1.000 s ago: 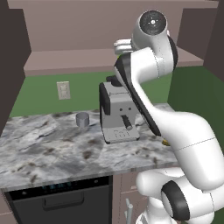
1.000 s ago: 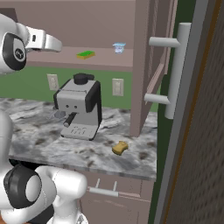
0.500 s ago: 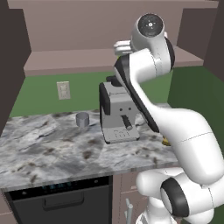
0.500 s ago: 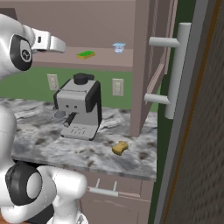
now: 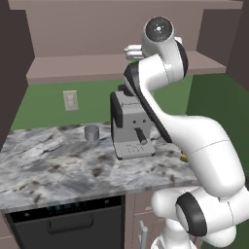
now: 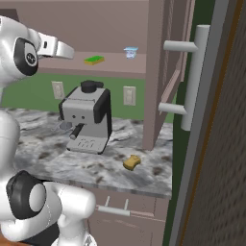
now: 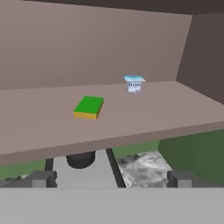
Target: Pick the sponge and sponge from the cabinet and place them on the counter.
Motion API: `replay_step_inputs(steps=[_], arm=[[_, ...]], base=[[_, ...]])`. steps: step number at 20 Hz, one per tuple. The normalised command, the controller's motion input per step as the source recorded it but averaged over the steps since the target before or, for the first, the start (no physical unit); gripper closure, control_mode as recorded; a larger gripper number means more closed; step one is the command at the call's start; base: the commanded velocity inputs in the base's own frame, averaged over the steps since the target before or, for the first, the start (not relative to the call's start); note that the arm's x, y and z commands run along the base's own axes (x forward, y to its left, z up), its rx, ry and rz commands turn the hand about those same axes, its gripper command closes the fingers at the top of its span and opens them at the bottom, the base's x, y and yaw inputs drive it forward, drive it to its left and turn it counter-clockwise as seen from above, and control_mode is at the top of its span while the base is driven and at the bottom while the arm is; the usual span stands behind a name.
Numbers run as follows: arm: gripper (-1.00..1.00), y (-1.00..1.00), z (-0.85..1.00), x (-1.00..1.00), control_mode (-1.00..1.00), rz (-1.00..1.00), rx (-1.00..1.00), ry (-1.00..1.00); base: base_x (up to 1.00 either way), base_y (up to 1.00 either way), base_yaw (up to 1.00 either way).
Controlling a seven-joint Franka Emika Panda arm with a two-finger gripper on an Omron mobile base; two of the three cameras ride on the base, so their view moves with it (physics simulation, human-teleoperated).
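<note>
A green sponge with a yellow layer lies on the open cabinet shelf, ahead of my gripper and a little left of centre. The gripper is open, its fingertips spread wide with nothing between them, short of the shelf edge. From the right base view the green sponge sits on the shelf, with the gripper to its left at about shelf height. A tan-yellow sponge lies on the marble counter near its front edge.
A small white cup with a blue rim stands on the shelf, right of and behind the green sponge. A coffee machine stands on the counter below the shelf, with a grey cup beside it. The open cabinet door with a bar handle juts out at right.
The hand has moved a little closer to the shelf and the green sponge. Its jaws have stayed wide open.
</note>
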Motion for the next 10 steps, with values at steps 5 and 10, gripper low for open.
replay_step_inputs(steps=[5, 10], arm=[[-1.0, 0.0, -0.01, 0.15, -1.0, -0.07, 0.08, 0.0], [-1.0, 0.0, 0.0, 0.15, -1.0, -0.05, 0.07, 0.0]], base=[[0.0, 0.0, 0.0], [0.0, 0.0, 0.0]])
